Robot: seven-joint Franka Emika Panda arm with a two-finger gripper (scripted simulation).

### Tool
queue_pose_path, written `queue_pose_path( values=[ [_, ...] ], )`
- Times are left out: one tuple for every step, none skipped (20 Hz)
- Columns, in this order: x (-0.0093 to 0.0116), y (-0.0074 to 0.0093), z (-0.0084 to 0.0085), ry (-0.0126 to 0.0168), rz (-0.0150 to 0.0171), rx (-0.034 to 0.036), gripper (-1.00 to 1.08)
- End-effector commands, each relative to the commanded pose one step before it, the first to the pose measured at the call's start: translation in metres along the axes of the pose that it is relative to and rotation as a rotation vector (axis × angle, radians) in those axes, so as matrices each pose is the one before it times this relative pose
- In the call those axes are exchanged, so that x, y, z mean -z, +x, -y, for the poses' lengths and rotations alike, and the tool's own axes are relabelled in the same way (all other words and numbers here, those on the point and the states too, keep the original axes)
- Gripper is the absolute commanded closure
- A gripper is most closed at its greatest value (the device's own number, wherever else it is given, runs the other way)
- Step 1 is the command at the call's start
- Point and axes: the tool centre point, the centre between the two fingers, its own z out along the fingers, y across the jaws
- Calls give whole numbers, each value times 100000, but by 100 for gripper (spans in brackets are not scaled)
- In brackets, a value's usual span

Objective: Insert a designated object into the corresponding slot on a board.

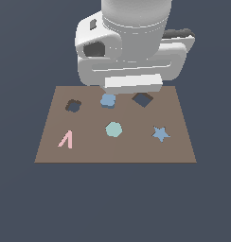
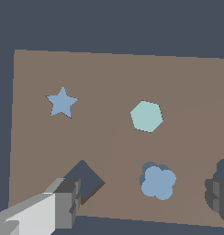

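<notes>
The blue clover piece is seen lying flat on the board, between the clover slot and the square hole. The gripper is held above it with jaws spread wide and nothing gripped. The fingers are best centred astride the piece before descent, so that the lobes are pinched evenly and no twist is introduced.

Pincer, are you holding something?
No. The pincer is open and empty; the blue clover piece lies on the board between its fingers, untouched.
</notes>
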Motion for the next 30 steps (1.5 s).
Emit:
queue_pose_path(
  values=[
    [0,0,-1,0,0,0,-92],
    [-24,-10,16,0,0,0,-92],
    [-60,-34,-59,-21,-19,-180,-92],
    [-105,-55,-61,-25,-24,-237,-92],
    [-148,-77,-83,-35,-34,-328,-92],
    [-190,-99,-103,-45,-43,-415,-92],
    [-232,-121,-133,-56,-53,-520,-92],
    [-275,-143,-150,-65,-62,-603,-92],
    [-317,-165,-176,-76,-72,-700,-92],
    [-360,-187,-201,-86,-82,-796,-92],
    [-403,-208,-223,-96,-91,-888,-92],
    [-445,-230,-246,-107,-101,-980,-92],
    [-488,-251,-270,-117,-110,-1075,-92],
    [-531,-272,-292,-128,-120,-1167,-92],
    [-573,-293,-316,-139,-129,-1261,-92],
    [-616,-314,-339,-149,-139,-1354,-92],
    [-659,-334,-361,-160,-148,-1444,-92],
    [-684,-343,-374,-166,-153,-1496,-92],
    [-650,-323,-354,-157,-145,-1419,-92],
    [-610,-299,-329,-146,-135,-1324,-92],
    [-569,-276,-306,-136,-126,-1231,-92],
    [-527,-254,-284,-126,-116,-1141,-92],
    [-486,-232,-260,-115,-106,-1047,-92],
    [-444,-210,-236,-104,-97,-954,-92],
    [-403,-187,-212,-92,-87,-861,-92],
    [-362,-165,-187,-80,-77,-767,-92],
    [-321,-142,-165,-68,-67,-677,-92],
    [-280,-121,-138,-55,-57,-581,-92],
    [-239,-99,-117,-44,-47,-494,-92],
    [-197,-79,-93,-33,-37,-400,-92]
  ],
)
